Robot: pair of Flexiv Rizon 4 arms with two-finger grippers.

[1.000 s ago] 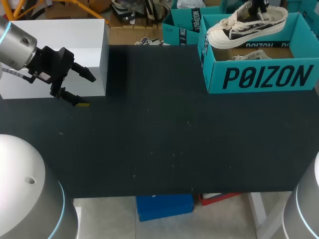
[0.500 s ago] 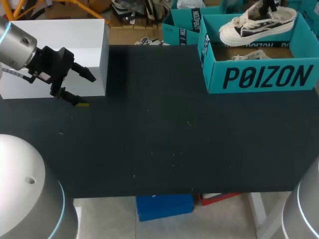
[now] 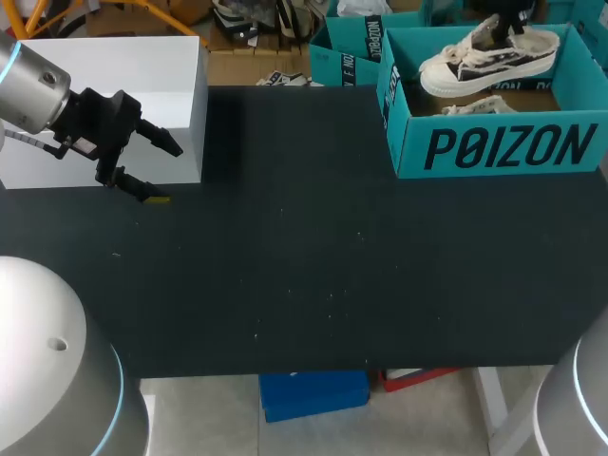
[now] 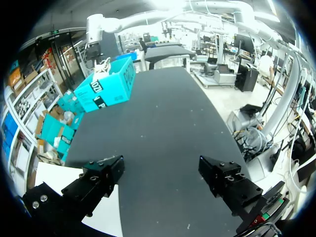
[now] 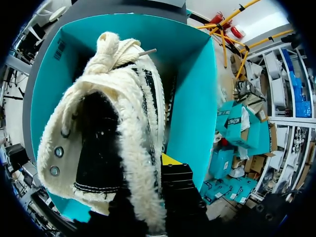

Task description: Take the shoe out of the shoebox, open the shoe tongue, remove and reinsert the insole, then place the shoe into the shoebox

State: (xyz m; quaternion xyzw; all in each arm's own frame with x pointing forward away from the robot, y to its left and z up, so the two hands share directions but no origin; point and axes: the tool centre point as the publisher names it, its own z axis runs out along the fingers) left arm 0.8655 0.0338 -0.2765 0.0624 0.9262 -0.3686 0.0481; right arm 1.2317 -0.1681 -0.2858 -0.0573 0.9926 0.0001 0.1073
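A black table (image 3: 304,275) seen from above. At its far right corner stands an open teal shoebox (image 3: 494,147). The right gripper (image 3: 511,13) comes down from above into the box opening and is clamped on the heel collar of a sneaker (image 3: 486,61), which hangs inside the walls, raised off the box floor. The sneaker has a pale sole, a black-and-white patterned upper and cream laces, and its toe points towards the box's left wall. Beneath it, on the cardboard floor, lies a pale laced item (image 3: 475,107), too small to identify with certainty.

In the right wrist view, the sneaker (image 5: 108,133) fills the space ahead of the right gripper (image 5: 160,165). One yellow-tipped finger (image 5: 170,160) presses on the outside of the fleecy collar. The other is hidden by the fleece lining. The teal walls of the shoebox (image 5: 190,108) surround the sneaker on all sides.

At the far left corner of the table sits a plain white box (image 3: 114,85). The left gripper (image 3: 160,171) hovers over the table just at that box's front right corner, with its fingers spread wide and holding nothing. In the left wrist view, the left gripper (image 4: 165,177) looks along the table (image 4: 163,123) to the shoebox (image 4: 106,88), well apart from it at the other end. A corner of the white box (image 4: 54,173) lies under one of its fingers.
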